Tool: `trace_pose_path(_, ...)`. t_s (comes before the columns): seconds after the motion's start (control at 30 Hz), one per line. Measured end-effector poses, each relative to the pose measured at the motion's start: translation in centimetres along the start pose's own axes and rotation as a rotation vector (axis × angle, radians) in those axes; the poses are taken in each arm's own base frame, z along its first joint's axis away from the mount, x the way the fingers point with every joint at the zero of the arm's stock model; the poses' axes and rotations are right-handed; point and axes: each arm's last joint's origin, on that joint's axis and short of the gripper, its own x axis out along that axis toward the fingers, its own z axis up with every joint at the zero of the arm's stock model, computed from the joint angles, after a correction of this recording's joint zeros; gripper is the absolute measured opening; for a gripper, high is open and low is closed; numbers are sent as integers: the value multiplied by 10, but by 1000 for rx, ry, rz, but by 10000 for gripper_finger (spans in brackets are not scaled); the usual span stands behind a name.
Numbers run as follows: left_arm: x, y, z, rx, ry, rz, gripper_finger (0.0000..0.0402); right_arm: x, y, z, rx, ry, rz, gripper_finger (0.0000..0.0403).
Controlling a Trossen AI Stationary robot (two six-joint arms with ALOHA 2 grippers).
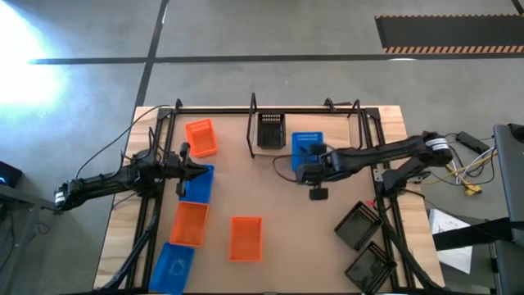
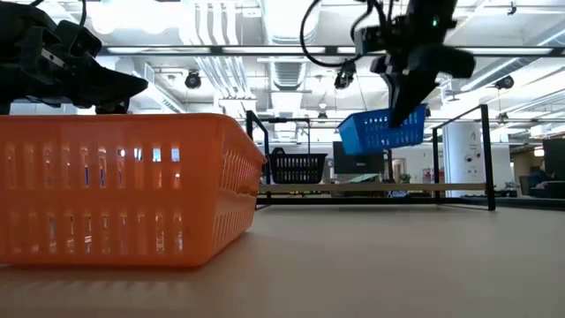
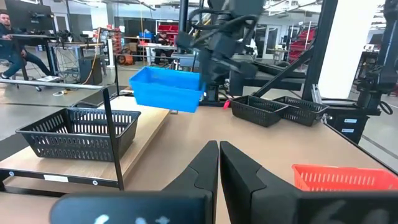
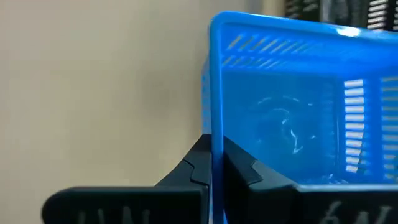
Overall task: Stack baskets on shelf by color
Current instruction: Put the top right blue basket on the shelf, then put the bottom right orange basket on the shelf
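My right gripper (image 1: 313, 161) is shut on a blue basket (image 1: 308, 144) and holds it in the air over the shelf's (image 1: 344, 123) near edge. On the shelf board's left end a black basket (image 1: 272, 129) rests on its bottom. My left gripper (image 3: 219, 149) is shut and empty, raised above another blue basket (image 1: 197, 183) at the table's left. Orange baskets (image 1: 201, 138) (image 1: 190, 223) (image 1: 246, 238) and one more blue basket (image 1: 172, 266) lie on the table. My right gripper pinches one wall of the blue basket at its rim (image 4: 215, 140), one finger inside the basket and one outside. The fingers (image 2: 408, 108) come from above, pointing down. The basket (image 2: 381, 131) is lifted clear and hangs tilted below them.
Two black baskets (image 1: 359, 225) (image 1: 370, 266) lie at the table's near right. An orange basket (image 2: 124, 190) stands close before the low camera. The shelf's thin black wire posts (image 1: 253, 123) rise at its ends. Bare table lies between the shelf and the near orange basket.
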Motion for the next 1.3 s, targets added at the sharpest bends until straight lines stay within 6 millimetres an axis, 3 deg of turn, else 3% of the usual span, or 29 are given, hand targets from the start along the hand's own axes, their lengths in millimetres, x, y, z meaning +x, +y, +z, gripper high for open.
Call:
trace_pose_path(0.27, 0, 0, 0, 0, 0, 0, 0, 33, -67, -27, 72, -113, 84, 8)
trace_pose_path(0.43, 0, 0, 0, 0, 0, 0, 0, 51, -90, -43, 100, -121, 161, 8)
trace_pose_path(0.97, 0, 0, 0, 0, 0, 0, 0, 65, -99, -42, 116, -105, 106, 12)
trace_pose_path(1.3, 0, 0, 0, 0, 0, 0, 0, 63, -101, -42, 117, -94, 67, 89)
